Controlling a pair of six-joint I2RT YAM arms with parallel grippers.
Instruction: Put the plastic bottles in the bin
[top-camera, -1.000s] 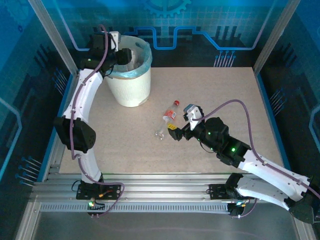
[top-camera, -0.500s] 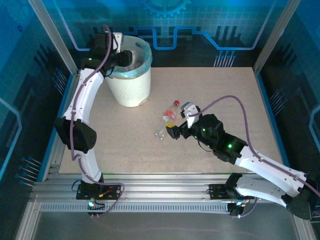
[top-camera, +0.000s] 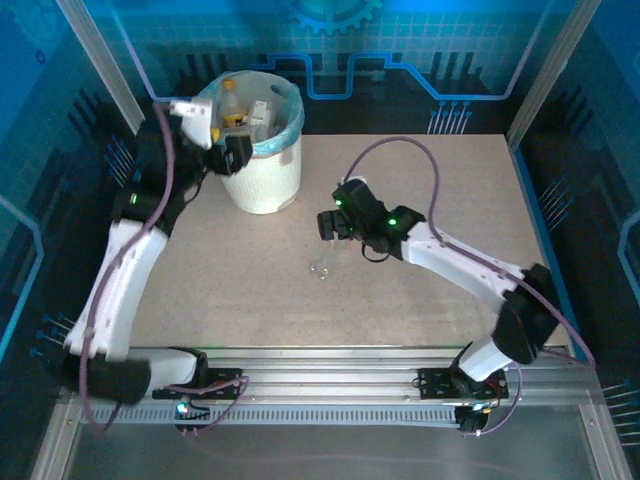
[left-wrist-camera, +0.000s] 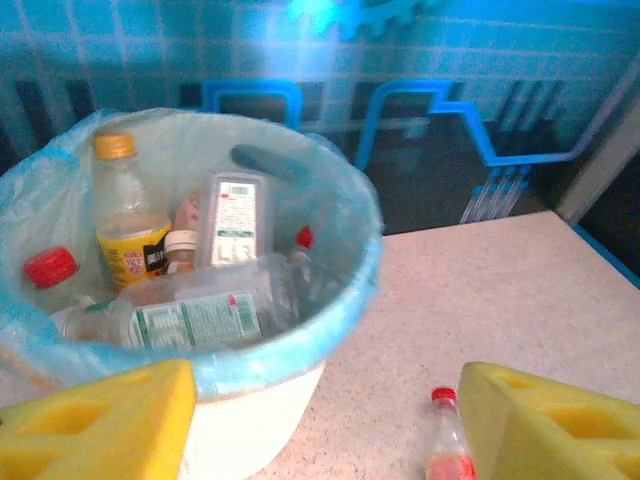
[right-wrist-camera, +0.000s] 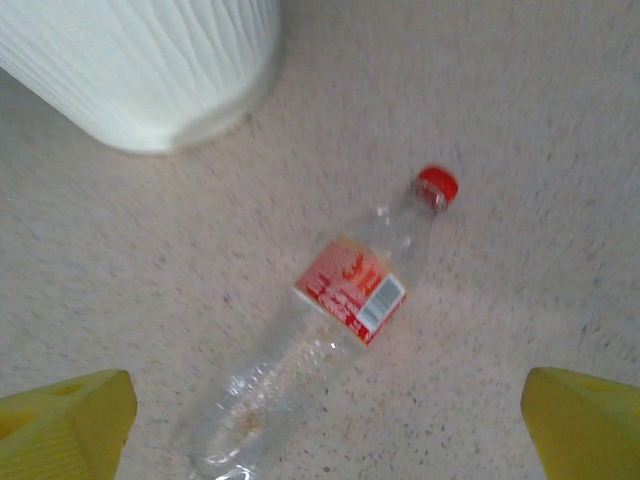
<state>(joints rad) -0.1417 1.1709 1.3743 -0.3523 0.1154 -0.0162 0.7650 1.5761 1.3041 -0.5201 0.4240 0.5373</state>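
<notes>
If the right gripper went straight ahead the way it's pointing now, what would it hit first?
Probably the red-capped clear bottle lying on the table, centred between the right gripper's open jaws, though depth is unclear.

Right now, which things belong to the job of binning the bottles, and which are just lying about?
For the job: the bin; the bottles inside it; the red-capped bottle outside it.
Not for the job: the table; the metal rails; the purple cable.
</notes>
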